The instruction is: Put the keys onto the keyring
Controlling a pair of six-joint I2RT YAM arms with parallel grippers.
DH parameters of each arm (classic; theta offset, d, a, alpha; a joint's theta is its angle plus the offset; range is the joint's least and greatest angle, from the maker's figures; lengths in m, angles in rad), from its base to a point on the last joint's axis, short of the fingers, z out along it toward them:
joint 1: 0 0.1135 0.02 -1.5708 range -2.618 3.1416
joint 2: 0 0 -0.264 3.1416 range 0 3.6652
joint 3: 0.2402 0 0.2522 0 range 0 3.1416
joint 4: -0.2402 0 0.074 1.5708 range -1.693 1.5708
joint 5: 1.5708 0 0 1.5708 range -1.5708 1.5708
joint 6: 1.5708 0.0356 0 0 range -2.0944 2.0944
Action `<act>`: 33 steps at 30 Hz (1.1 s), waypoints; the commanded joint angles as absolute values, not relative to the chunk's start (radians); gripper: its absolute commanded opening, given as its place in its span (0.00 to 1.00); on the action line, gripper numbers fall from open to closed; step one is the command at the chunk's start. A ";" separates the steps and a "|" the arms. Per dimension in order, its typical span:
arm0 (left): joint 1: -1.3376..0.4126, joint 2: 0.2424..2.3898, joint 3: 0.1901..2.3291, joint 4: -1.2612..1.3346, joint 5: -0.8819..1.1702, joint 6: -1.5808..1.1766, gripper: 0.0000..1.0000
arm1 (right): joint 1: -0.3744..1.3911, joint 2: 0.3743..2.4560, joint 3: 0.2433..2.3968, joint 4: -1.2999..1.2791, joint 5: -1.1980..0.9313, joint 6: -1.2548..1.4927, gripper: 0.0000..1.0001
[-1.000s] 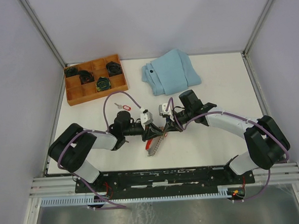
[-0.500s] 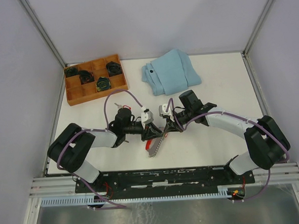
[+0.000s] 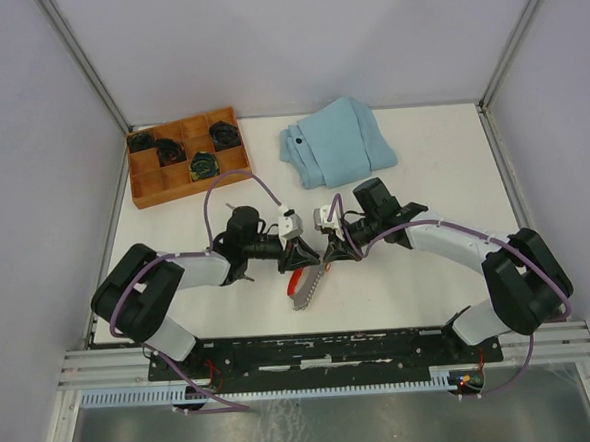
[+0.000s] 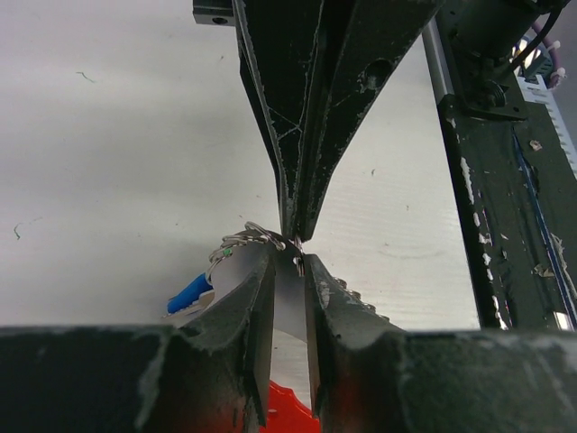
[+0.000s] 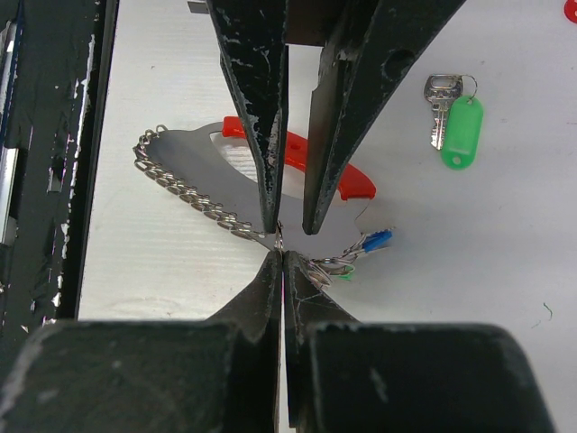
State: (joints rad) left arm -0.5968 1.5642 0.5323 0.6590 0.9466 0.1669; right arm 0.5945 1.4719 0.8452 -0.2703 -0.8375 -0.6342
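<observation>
The keyring (image 3: 300,282) is a red curved strip (image 5: 302,155) with a row of silvery loops (image 5: 185,191), lying between the two grippers. My right gripper (image 5: 282,254) is shut on one small loop at the end of the row. My left gripper (image 5: 290,225) faces it tip to tip, its jaws a narrow gap apart over the keyring's plate, with the red strip (image 4: 287,411) below. A blue-tagged key (image 5: 377,240) hangs on wire rings (image 4: 242,242) beside the pinched loop. A green-tagged key (image 5: 459,132) lies loose on the table. In the top view the grippers meet (image 3: 314,255).
A wooden compartment tray (image 3: 234,169) with dark coiled items stands at the back left. A folded light-blue cloth (image 3: 335,140) lies at the back centre. A bit of a red tag (image 5: 570,7) shows at the right wrist view's top corner. The black frame rail (image 4: 505,180) runs along the near edge.
My left wrist has shifted slightly right and back, now covering the red-tagged key that lay behind it. The right arm and the keyring have stayed put.
</observation>
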 commanded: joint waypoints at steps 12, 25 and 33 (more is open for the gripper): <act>-0.595 1.604 0.577 0.666 0.987 0.186 0.19 | 0.594 1.429 0.892 -0.241 -0.883 -0.637 0.01; -0.601 1.619 0.589 0.666 0.985 0.172 0.15 | 0.595 1.432 0.892 -0.238 -0.892 -0.627 0.01; -0.604 1.626 0.591 0.688 0.982 0.148 0.15 | 0.602 1.436 0.894 -0.237 -0.894 -0.623 0.01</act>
